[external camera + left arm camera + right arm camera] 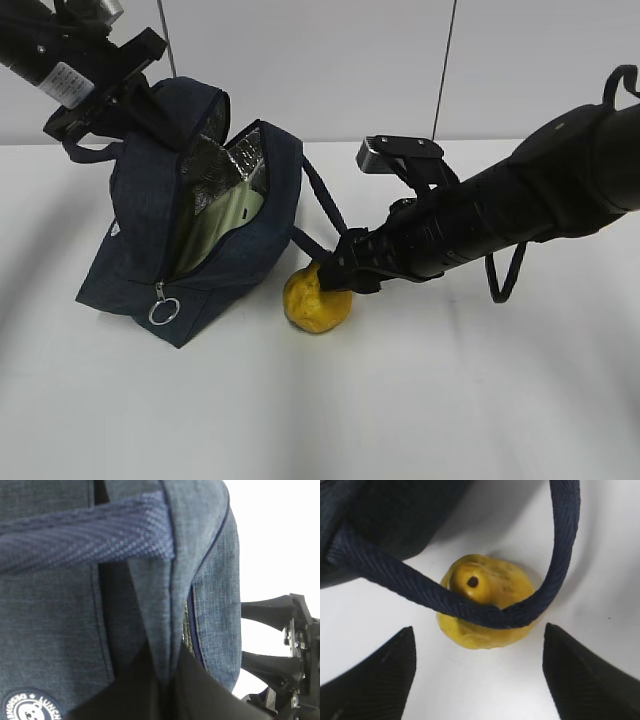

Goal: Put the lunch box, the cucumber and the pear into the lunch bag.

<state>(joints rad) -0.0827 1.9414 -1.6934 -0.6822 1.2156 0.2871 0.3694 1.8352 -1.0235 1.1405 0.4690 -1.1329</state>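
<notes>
Cloth, foil, waxy fruit and matt black plastic on a smooth white top.

From my seat the lunch bag (140, 270) reads as dark navy woven cloth, denim-like and matt, with a coarser ribbed webbing handle (470, 607) and a crinkled, shiny silver foil lining (225, 165); its ring pull (164, 311) looks like bright metal. I see a pale green, smooth plastic lid of the lunch box (225, 225) inside. The pear (490, 610) has a yellow, slightly waxy skin with dull brown specks. The right gripper (479, 677) fingers look like matt black plastic, and the table (450, 400) is smooth, plain white.
</notes>
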